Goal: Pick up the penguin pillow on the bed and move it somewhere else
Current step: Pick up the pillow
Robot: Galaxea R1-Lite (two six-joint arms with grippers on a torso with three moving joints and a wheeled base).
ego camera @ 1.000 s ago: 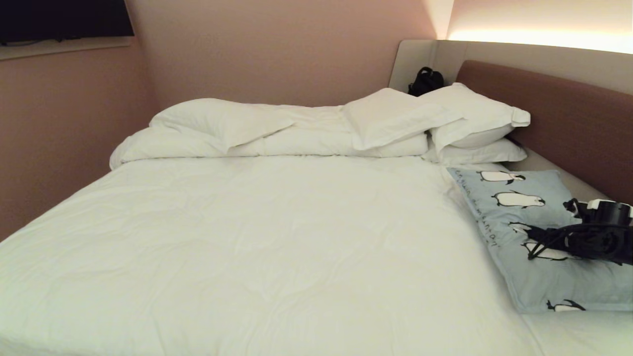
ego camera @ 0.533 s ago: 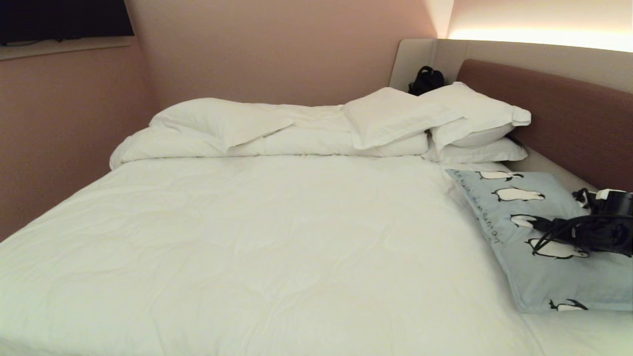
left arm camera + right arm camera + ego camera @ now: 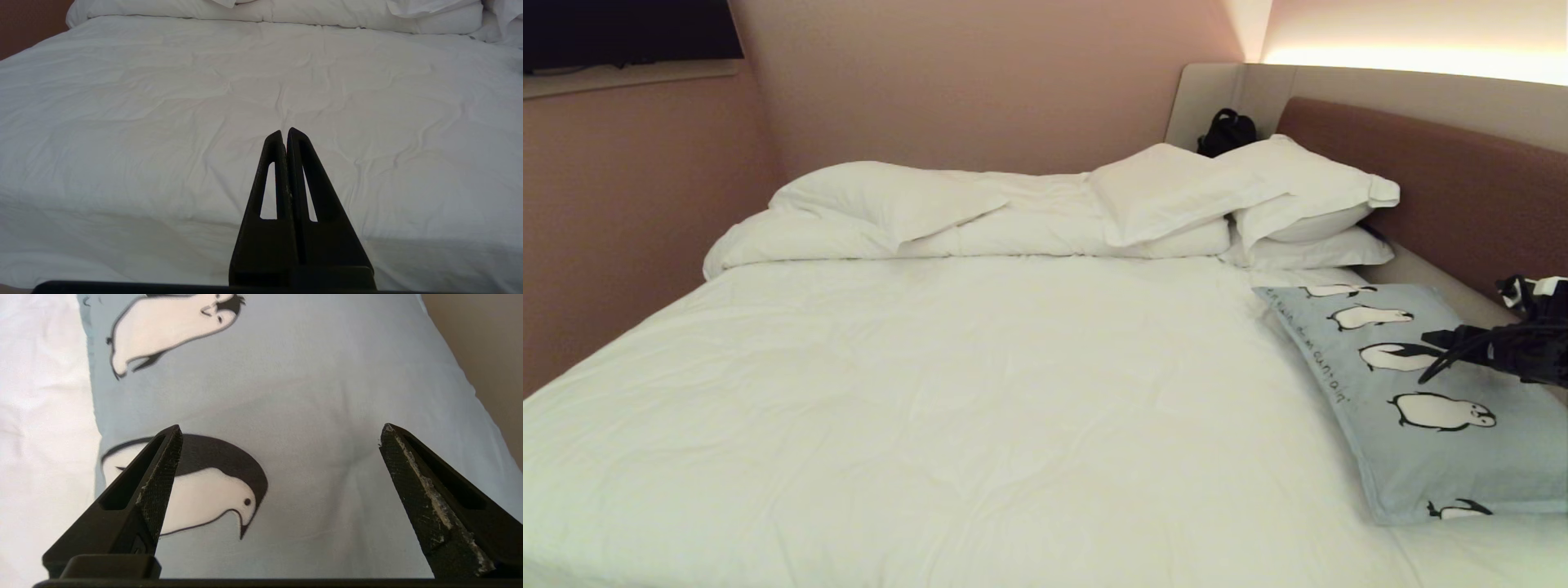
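The right gripper (image 3: 280,435) hangs over the penguin pillow (image 3: 1421,400), jaws spread wide with nothing between them but blue fabric below. In its wrist view one fingertip (image 3: 165,469) sits above a printed penguin, the other (image 3: 402,465) over plain blue, and neither looks to be pressing into the cloth. From the head view the gripper (image 3: 1441,347) reaches in from the right edge, above the pillow's middle and nearer the headboard (image 3: 1445,184) side.

The pillow itself lies flat at the right of the bed (image 3: 980,392), its far corner just beside the stacked white pillows (image 3: 1290,204), its long lettered edge against the white sheet. The folded duvet (image 3: 947,220) runs along the far side, a black bag (image 3: 1225,132) tucked in the corner behind.

Over on the other side, the left gripper (image 3: 284,136) is pinched together, parked low at the near edge of the bed, out of the play.

So this reads as the approach step, pillow not yet taken. The next move likely calls for a drop into the soft cover, then a squeeze that gathers enough fabric to hold.
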